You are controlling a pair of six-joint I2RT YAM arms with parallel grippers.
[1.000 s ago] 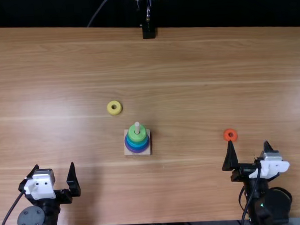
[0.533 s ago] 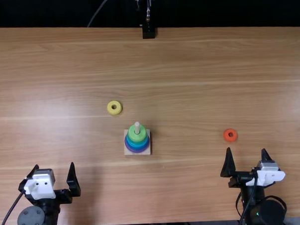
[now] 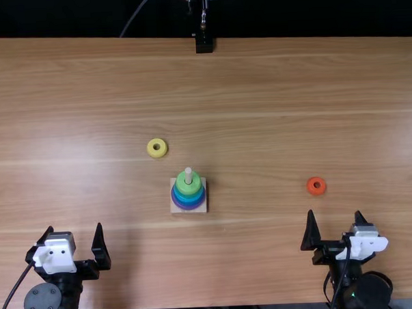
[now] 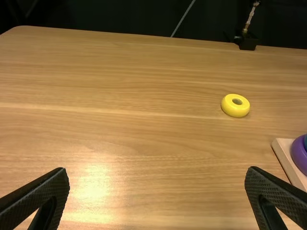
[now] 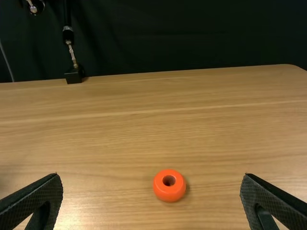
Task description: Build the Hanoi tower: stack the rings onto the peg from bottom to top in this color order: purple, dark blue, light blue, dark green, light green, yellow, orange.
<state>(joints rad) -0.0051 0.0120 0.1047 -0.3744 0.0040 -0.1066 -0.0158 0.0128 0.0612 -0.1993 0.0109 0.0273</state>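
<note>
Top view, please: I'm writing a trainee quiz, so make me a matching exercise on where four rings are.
1. Yellow ring
2. Orange ring
3. Purple ring
4. Light green ring

A. Lowest on the peg
B. On the table, nearest the right claw
C. Uppermost on the peg
D. On the table, beyond the base

Pairs: 1-D, 2-B, 3-A, 4-C

Your table (image 3: pixel 257 77) is bright, the backdrop (image 3: pixel 309 13) near black. Left wrist view: you get a strong glare patch on the wood. Orange ring (image 5: pixel 169 192) casts a small, soft shadow.
</note>
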